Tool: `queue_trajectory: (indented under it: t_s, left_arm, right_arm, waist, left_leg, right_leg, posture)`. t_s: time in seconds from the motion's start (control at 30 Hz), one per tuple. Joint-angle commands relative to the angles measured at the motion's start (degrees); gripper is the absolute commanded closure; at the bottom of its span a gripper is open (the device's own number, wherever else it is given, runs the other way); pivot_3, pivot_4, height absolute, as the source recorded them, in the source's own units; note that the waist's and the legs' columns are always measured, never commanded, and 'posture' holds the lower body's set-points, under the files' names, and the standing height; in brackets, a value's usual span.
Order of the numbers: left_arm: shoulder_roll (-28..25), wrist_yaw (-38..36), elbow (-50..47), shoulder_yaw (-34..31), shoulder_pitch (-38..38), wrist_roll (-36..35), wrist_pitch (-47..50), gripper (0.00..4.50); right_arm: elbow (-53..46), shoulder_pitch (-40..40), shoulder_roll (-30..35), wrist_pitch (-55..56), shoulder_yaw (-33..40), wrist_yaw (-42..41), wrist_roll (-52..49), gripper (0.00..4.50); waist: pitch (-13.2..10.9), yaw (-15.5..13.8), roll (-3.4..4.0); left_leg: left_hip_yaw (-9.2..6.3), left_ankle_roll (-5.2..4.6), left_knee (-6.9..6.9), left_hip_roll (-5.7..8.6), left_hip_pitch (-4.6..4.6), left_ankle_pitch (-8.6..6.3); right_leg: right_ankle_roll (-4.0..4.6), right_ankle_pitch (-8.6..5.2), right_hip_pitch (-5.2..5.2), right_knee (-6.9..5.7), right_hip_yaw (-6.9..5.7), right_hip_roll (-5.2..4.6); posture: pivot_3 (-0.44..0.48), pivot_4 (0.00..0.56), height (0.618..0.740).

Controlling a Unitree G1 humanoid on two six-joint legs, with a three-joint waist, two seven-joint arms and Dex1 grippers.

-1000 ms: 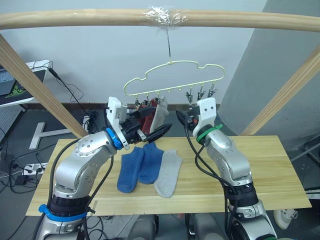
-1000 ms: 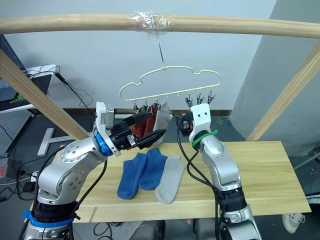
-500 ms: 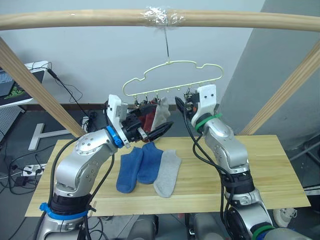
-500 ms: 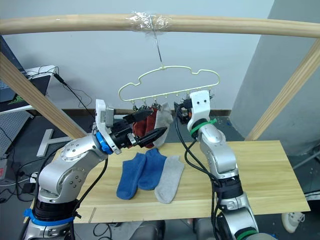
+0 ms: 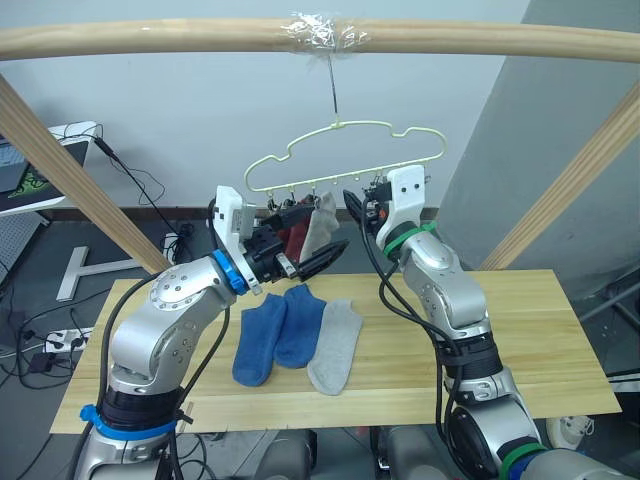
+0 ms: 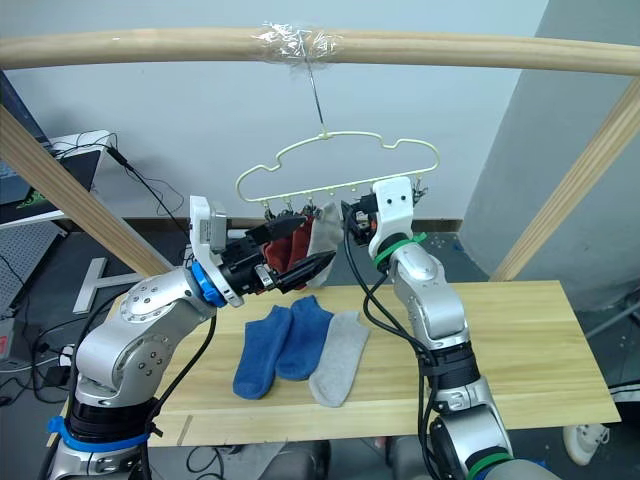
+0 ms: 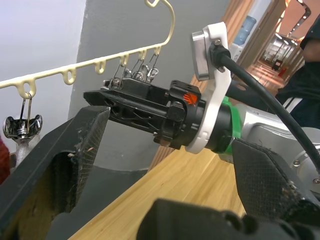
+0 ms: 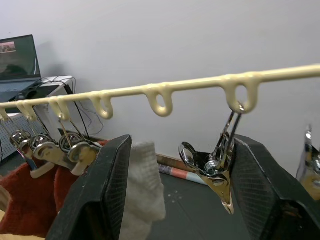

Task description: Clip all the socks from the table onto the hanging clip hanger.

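The pale yellow-green clip hanger (image 5: 345,150) hangs by its hook from the wooden beam. Two rust red socks (image 5: 291,238) and a light grey sock (image 5: 319,222) hang clipped at the left of its bar. Two blue socks (image 5: 278,333) and one grey sock (image 5: 335,346) lie side by side on the table (image 5: 540,340). My left gripper (image 5: 322,235) is open beside the hanging socks, holding nothing. My right gripper (image 8: 182,142) is open just below the bar, with a bare metal clip (image 8: 216,162) between its fingers; it is the black gripper (image 7: 135,107) in the left wrist view.
A thick wooden beam (image 5: 150,38) spans the top, with slanted wooden posts at the left (image 5: 70,170) and right (image 5: 575,185). Bare clips (image 5: 378,185) hang at the bar's right. A laptop (image 5: 18,168) and cables (image 5: 140,185) lie behind at the left.
My right gripper has risen and moved left, up to the hanger's bar by the bare clips. My left gripper has stayed almost still by the clipped socks.
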State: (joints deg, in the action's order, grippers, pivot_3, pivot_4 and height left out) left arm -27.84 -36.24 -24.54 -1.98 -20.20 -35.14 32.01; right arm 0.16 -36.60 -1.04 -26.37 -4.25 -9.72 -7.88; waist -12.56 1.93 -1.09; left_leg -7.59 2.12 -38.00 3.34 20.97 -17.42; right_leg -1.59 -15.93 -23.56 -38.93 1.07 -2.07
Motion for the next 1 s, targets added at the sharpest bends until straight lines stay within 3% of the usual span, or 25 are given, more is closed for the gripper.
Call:
queue_trajectory:
  t_s: [0.03, 0.53, 0.63, 0.77, 0.87, 1.0]
  left_arm:
    - [0.33, 0.38, -2.27, -1.18, -0.6, -0.55, -1.12, 0.0]
    - [0.62, 0.78, -2.26, -1.05, -0.72, -0.15, -1.54, 0.0]
    - [0.63, 0.76, -2.2, -1.02, -0.78, -0.07, -1.58, 0.0]
    - [0.82, 1.13, -2.65, -1.01, -0.56, -0.22, -1.32, 0.0]
    - [1.03, 1.42, -3.03, -0.87, -0.2, -0.26, -1.17, 0.0]
    - [1.26, 1.7, -3.81, -0.61, 0.42, -0.48, -0.77, 0.0]
  right_arm:
    - [-1.05, -0.84, -0.27, 1.82, 0.37, 0.01, -0.14, 1.55]
    - [-0.55, -1.13, -0.76, 2.01, 0.3, -0.21, -0.46, 1.55]
    - [-0.2, -1.33, -0.76, 2.06, 0.43, -0.19, -0.44, 2.12]
    - [0.07, -1.45, -0.67, 2.27, 0.65, 0.09, -0.27, 3.53]
    - [0.03, -1.47, -0.63, 2.45, 0.59, 0.07, -0.16, 4.34]
    - [-0.26, -1.26, -0.65, 2.41, 0.76, 0.08, -0.2, 4.4]
  waist:
    - [0.0, 0.0, 0.0]
    - [0.0, 0.0, 0.0]
    - [0.0, 0.0, 0.0]
    - [-0.01, 0.0, 0.01]
    - [-0.01, 0.0, 0.01]
    - [-0.01, 0.02, 0.01]
  left_leg:
    - [0.0, 0.0, 0.0, 0.0, 0.0, 0.0]
    - [0.0, 0.0, 0.0, 0.0, 0.0, 0.0]
    - [0.0, 0.0, 0.0, 0.0, 0.0, 0.0]
    - [0.0, 0.0, 0.0, 0.0, 0.0, 0.0]
    - [0.0, 0.0, 0.01, 0.0, 0.0, 0.0]
    - [0.0, 0.0, 0.01, 0.0, 0.0, 0.0]
  right_leg:
    - [0.0, 0.0, 0.0, 0.0, 0.01, 0.0]
    - [0.0, 0.0, 0.0, 0.02, 0.01, 0.0]
    - [0.0, 0.0, 0.0, 0.02, 0.01, 0.0]
    - [0.0, 0.0, 0.0, 0.02, 0.01, 0.0]
    - [0.0, 0.0, 0.0, 0.02, 0.01, 0.0]
    - [0.0, 0.0, 0.0, 0.02, 0.02, 0.0]
  posture:
    - [0.0, 0.211, 0.74]
    - [-0.001, 0.214, 0.74]
    - [-0.001, 0.214, 0.74]
    - [0.002, 0.217, 0.74]
    - [0.002, 0.219, 0.74]
    - [0.0, 0.219, 0.74]
